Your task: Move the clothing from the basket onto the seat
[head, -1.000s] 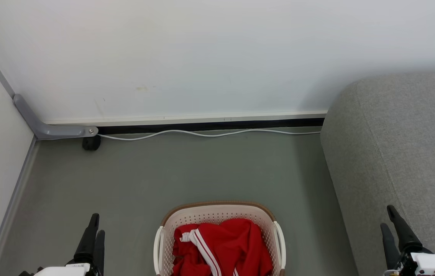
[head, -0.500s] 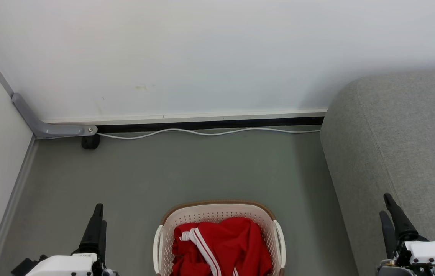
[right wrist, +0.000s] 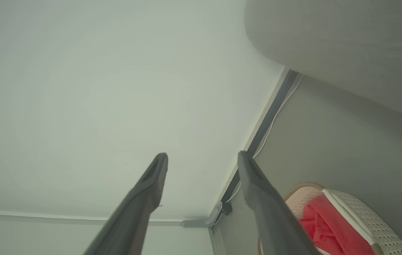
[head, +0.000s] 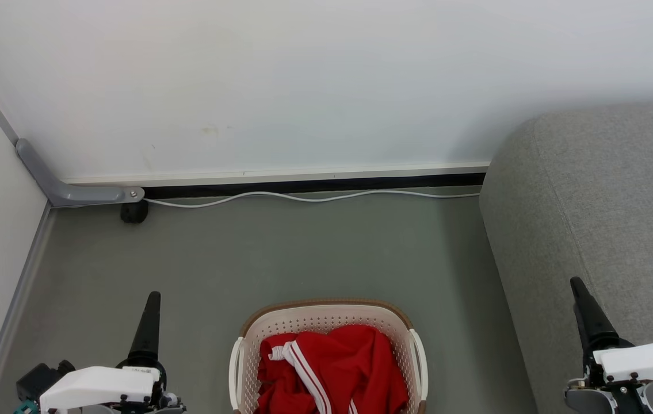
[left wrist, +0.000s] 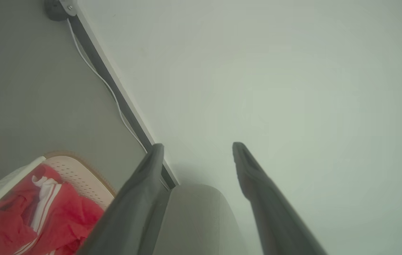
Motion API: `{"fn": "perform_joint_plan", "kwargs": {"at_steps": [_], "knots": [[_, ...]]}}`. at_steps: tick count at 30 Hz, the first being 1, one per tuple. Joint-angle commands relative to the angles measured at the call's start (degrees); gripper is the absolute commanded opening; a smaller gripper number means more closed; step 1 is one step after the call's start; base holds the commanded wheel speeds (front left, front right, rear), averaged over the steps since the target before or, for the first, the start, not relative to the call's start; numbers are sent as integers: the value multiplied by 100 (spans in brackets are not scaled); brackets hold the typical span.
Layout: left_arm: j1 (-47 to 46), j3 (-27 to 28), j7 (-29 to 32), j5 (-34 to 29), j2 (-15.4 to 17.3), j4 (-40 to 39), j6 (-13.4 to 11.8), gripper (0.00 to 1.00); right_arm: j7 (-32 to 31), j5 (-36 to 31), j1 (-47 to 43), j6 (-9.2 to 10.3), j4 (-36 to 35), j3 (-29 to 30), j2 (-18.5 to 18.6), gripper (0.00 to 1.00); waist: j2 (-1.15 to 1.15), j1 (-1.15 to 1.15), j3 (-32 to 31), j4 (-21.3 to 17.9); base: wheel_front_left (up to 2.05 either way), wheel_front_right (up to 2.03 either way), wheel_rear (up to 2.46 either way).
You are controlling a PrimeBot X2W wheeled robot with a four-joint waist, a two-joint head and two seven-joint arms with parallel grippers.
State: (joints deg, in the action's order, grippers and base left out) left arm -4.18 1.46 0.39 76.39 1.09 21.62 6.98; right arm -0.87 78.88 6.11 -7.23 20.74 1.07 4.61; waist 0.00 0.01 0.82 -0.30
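The red clothing [head: 332, 368] with white stripes lies bunched inside the cream basket [head: 326, 313], which stands on the floor at the bottom middle of the head view. The grey seat [head: 602, 218] rises at the right. My left gripper [head: 151, 305] hangs left of the basket and is open with nothing between its fingers. Over the seat's front edge, my right gripper [head: 579, 290] is open and empty too. In the left wrist view the open gripper [left wrist: 197, 148] points at the wall, with the clothing [left wrist: 45, 212] and basket [left wrist: 77, 170] at lower left. The right wrist view has the gripper [right wrist: 202, 157], basket [right wrist: 363, 212] and seat [right wrist: 346, 46].
A white wall [head: 303, 86] closes the back, with a white cable [head: 303, 198] running along its dark baseboard. A grey bracket [head: 67, 192] and a black wheel [head: 133, 211] sit in the left corner. Grey floor [head: 274, 253] lies between the basket and the wall.
Both grippers have risen farther up the head view and turned edge-on, so more of each white wrist shows. The basket and clothing have not moved.
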Motion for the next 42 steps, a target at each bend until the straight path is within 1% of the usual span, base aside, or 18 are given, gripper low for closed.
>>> {"fn": "perform_joint_plan", "kwargs": {"at_steps": [1,9,10,13,27,42], "knots": [[-345,35,-57,-215,82,-107,16,100,106,-165,324,-19,-123,-58,128,100,0,-1,0,-1,0,0,0],[-433,-8,-192,-1083,93,-42,19,100,241,-893,446,-20,-44,-187,194,100,0,-1,-7,-11,0,0,0],[-433,-8,-192,-1083,93,-42,19,100,241,-893,446,-20,-44,-187,194,100,0,-1,-7,-11,0,0,0],[-467,-44,-242,-1420,102,-31,20,100,291,-1151,488,-20,2,-252,219,100,0,-1,-10,-15,0,0,0],[-626,-224,-478,-2734,146,112,26,100,527,-2293,743,-21,289,-711,391,100,0,-1,-27,-32,0,0,0],[-888,-318,-729,-3889,149,394,24,100,778,-3347,1014,-22,480,-1009,521,100,0,-1,-4,-35,0,0,0]]}}
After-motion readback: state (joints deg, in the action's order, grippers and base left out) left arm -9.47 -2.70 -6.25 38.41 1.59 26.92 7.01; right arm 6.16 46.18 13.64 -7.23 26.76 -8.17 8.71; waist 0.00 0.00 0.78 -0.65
